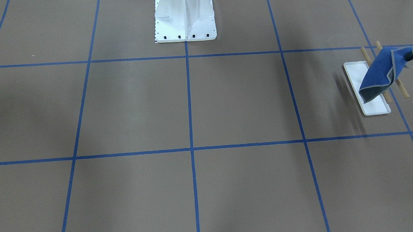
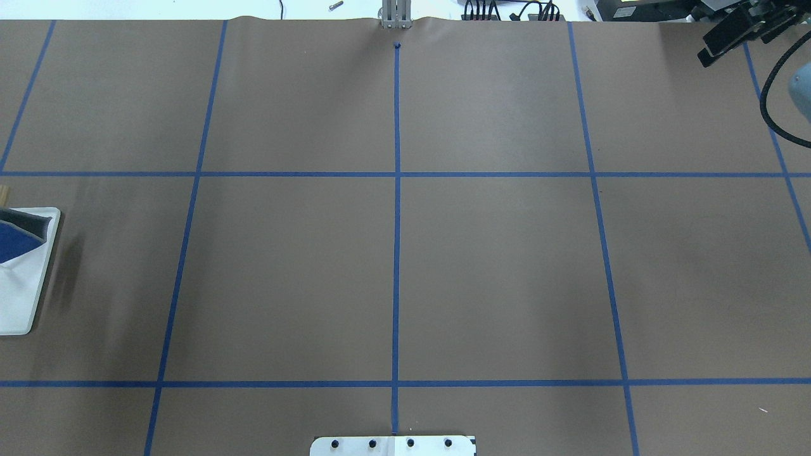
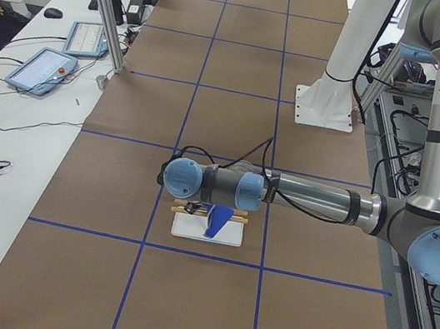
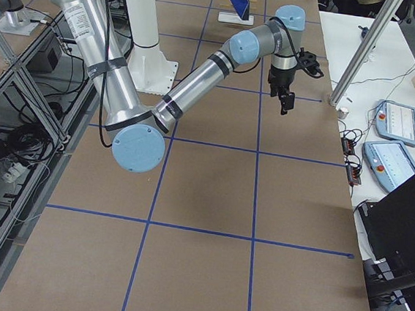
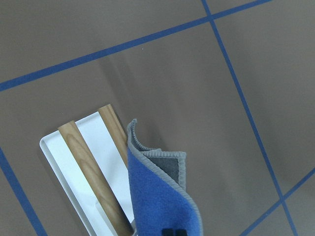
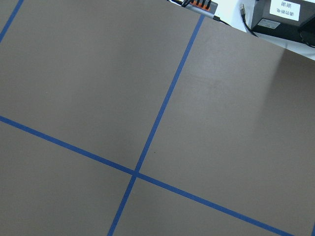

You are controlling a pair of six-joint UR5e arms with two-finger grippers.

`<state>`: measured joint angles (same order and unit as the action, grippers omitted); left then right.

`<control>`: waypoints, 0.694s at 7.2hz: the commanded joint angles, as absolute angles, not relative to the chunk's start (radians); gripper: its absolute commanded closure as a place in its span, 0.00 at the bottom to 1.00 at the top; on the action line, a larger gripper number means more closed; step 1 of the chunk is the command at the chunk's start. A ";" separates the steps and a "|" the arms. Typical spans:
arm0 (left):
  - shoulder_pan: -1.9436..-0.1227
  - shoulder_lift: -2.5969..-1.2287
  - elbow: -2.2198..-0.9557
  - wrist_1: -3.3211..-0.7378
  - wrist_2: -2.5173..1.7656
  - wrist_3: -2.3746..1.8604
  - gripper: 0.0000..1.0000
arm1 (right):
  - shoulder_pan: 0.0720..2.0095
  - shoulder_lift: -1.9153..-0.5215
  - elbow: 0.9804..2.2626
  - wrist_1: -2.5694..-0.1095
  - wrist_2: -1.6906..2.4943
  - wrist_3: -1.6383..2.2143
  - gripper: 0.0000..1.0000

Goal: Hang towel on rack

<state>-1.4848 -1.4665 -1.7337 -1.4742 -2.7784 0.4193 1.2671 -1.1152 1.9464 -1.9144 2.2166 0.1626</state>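
Observation:
The towel (image 1: 382, 71), bright blue with a grey border, hangs from one corner in my left gripper (image 1: 409, 56), which is shut on it at the table's left end. It dangles across the rack's two wooden rods (image 1: 367, 58), and its dark lower corner is over the white tray base (image 1: 354, 74). I cannot tell whether it touches the rods. The left wrist view shows the towel (image 5: 157, 196) beside the rods (image 5: 88, 167) and tray (image 5: 54, 147). The overhead view shows only a towel edge (image 2: 12, 244) and tray (image 2: 25, 297). My right gripper (image 2: 728, 39) is open, empty and far off at the table's right far corner.
The large white bolted pedestal (image 1: 185, 19) stands at the robot's side in the middle. Blue tape lines grid the brown table. Tablets and cables (image 3: 46, 68) lie on the white bench beyond the table's far edge.

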 commanded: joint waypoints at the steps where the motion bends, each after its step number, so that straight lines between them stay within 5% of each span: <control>1: -1.476 -1.476 -1.727 -1.474 -2.778 0.391 0.95 | 1.267 -1.115 1.942 -1.914 2.217 0.163 0.00; 2: -1.476 -1.488 -1.714 -1.480 -2.778 0.397 0.38 | 1.267 -1.115 1.942 -1.914 2.218 0.163 0.00; 3: -1.476 -1.486 -1.697 -1.521 -2.778 0.400 0.02 | 1.267 -1.115 1.942 -1.914 2.218 0.163 0.00; 5: -1.476 -1.489 -1.686 -1.551 -2.778 0.400 0.02 | 1.267 -1.115 1.940 -1.914 2.218 0.163 0.00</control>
<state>-1.4758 -1.4857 -1.6908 -1.5370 -2.7780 0.3999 1.2671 -1.1152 1.9411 -1.9144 2.2181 0.1626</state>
